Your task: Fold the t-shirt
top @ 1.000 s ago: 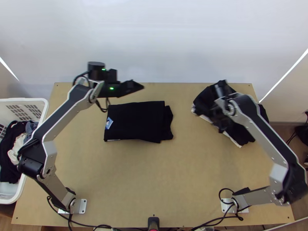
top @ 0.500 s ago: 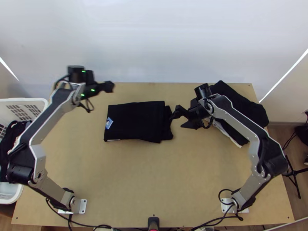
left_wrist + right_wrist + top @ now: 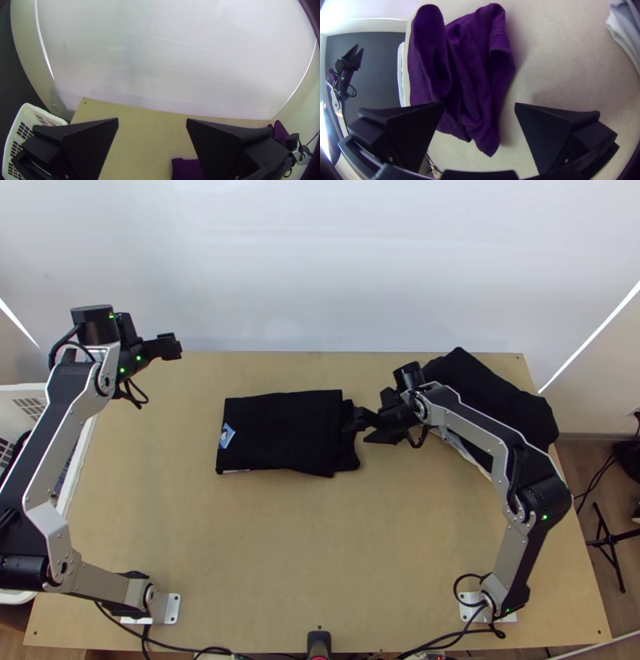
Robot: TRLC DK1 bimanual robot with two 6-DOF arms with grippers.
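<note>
Top view: black shirt (image 3: 276,434) at 11 o'clock on table (image 3: 280,548), folded into a rectangle, rumpled at its 3 o'clock end. Right gripper (image 3: 357,433) at that end, fingers apart. Left gripper (image 3: 174,347) at 10-11 o'clock, fingers apart. Cloth pile (image 3: 496,388) at 2, basket (image 3: 78,468) at 9.

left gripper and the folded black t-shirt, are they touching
Apart. The top view shows a bare stretch of wooden table between the left gripper and the folded black t-shirt.
</note>
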